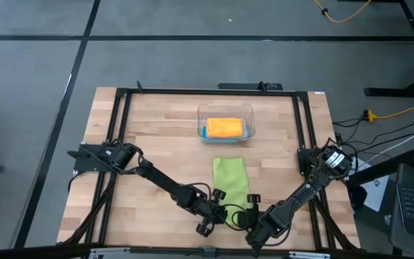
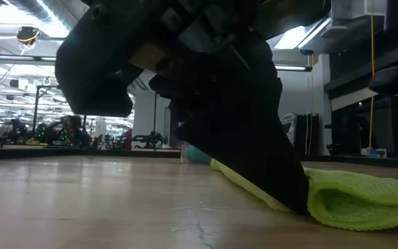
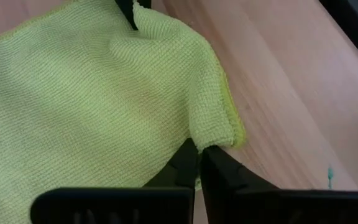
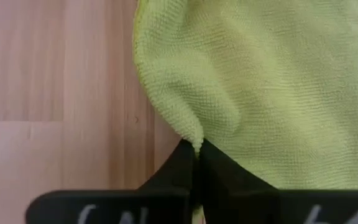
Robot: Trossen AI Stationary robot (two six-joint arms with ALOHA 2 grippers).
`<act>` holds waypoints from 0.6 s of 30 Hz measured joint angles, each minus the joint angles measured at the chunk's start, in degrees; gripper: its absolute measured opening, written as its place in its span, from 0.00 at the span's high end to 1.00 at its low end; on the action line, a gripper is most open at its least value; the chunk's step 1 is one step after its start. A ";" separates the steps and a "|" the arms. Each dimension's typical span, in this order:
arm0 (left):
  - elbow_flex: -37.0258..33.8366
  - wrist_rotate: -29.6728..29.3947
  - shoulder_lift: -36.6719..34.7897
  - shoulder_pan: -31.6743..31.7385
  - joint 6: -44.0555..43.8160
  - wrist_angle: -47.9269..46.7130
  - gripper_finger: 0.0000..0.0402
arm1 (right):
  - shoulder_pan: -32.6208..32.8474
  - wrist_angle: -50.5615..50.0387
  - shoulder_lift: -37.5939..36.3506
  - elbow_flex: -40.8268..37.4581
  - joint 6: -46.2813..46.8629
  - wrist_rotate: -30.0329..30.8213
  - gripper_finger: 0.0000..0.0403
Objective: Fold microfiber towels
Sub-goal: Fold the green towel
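Note:
A lime green microfiber towel point(image 1: 230, 178) lies as a narrow rectangle on the wooden table, its long sides running near to far. It shows again in the low view point(image 2: 358, 197). My left gripper point(image 1: 219, 195) is shut on its near left corner. My right gripper point(image 1: 253, 198) is shut on its near right corner. Both slant down at the towel, each from its own side. An orange towel point(image 1: 224, 127) lies in the clear bin point(image 1: 249, 109), with a teal one point(image 1: 204, 132) showing at its edge. My left gripper pinches the green towel's near left corner point(image 3: 215, 138) between its two shut fingers point(image 3: 185, 163), slanting down from the left side. The corner is bunched up off the table, and a doubled edge shows beside it. The towel beyond it lies on the table. My right gripper pinches the towel's near right corner point(image 4: 194, 138) between its two shut fingers point(image 4: 180, 163), pointing steeply down from the right side. The cloth is gathered into a small peak at the fingertips. The towel beyond it lies flat on the wood.
The clear bin stands at the table's far middle, beyond the green towel. Bare wood point(image 1: 157, 137) lies to the left and right of the towel. A black frame point(image 1: 207, 91) runs around the tabletop. In the low view a dark gripper point(image 2: 240, 104) fills the middle.

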 joint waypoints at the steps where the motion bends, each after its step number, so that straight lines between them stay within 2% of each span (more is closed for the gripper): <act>1: 0.00 0.00 0.00 -0.01 -0.01 -0.01 0.99 | 0.00 0.02 0.02 0.00 0.20 -0.03 0.97; 6: -0.14 -0.16 -0.55 -0.85 -0.01 -0.38 1.00 | 0.04 -0.95 0.12 1.63 0.87 -1.05 0.98; 11: -0.26 -0.31 -2.51 -2.49 -0.11 -0.84 1.00 | 0.06 -5.17 0.53 7.16 -1.76 -3.08 0.98; 18: -0.25 -3.19 -5.63 -4.89 -0.13 -1.53 1.00 | 0.15 -17.56 0.30 15.00 -1.81 1.91 0.98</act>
